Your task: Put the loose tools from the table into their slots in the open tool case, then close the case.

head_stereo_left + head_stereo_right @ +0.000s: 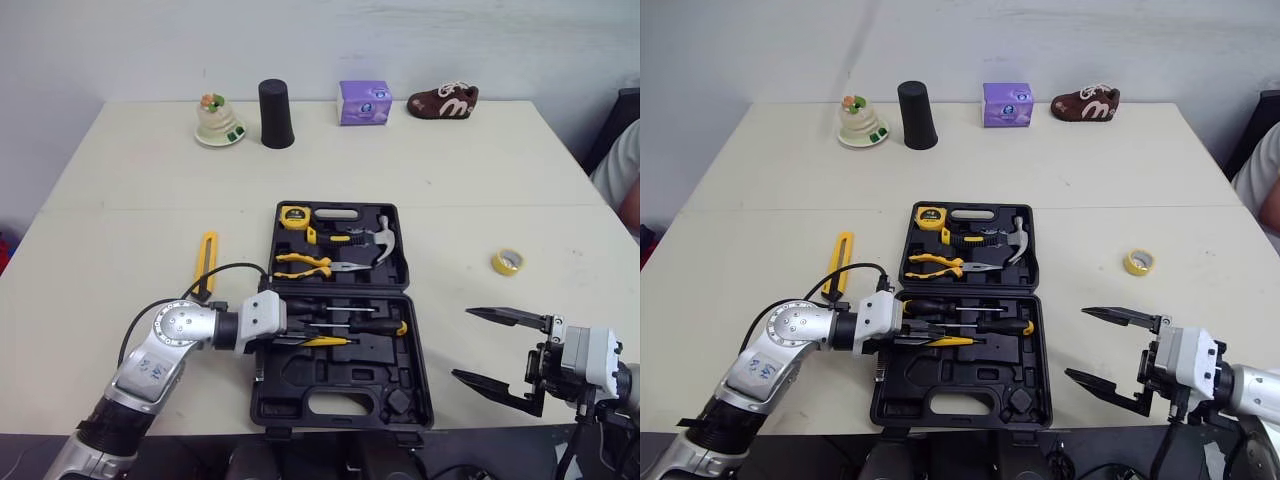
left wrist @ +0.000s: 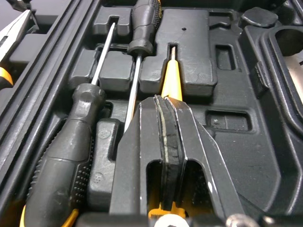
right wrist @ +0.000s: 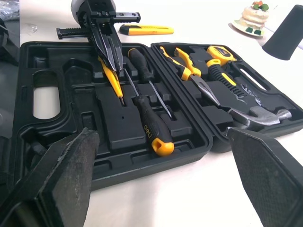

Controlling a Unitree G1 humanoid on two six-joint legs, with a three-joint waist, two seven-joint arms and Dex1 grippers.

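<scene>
The black tool case (image 1: pixel 415 355) lies open in the middle of the table. Its far half holds a tape measure (image 1: pixel 294 215), a hammer (image 1: pixel 383 240) and pliers (image 1: pixel 305 263). Two black-handled screwdrivers (image 1: pixel 345 316) lie in the near half. My left gripper (image 1: pixel 298 334) is shut, its tips low over a small yellow screwdriver (image 2: pixel 171 78) that lies in a slot. The pads (image 2: pixel 166 137) press together with nothing between them. A yellow utility knife (image 1: pixel 207 262) lies loose left of the case. A yellow tape roll (image 1: pixel 508 262) lies to its right. My right gripper (image 1: pixel 462 344) hangs open right of the case.
Along the far edge stand a cake-shaped ornament (image 1: pixel 218 120), a black cup (image 1: pixel 276 114), a purple box (image 1: pixel 364 102) and a brown shoe (image 1: pixel 443 101). A person (image 1: pixel 625 170) sits at the right edge. Bare table lies on both sides of the case.
</scene>
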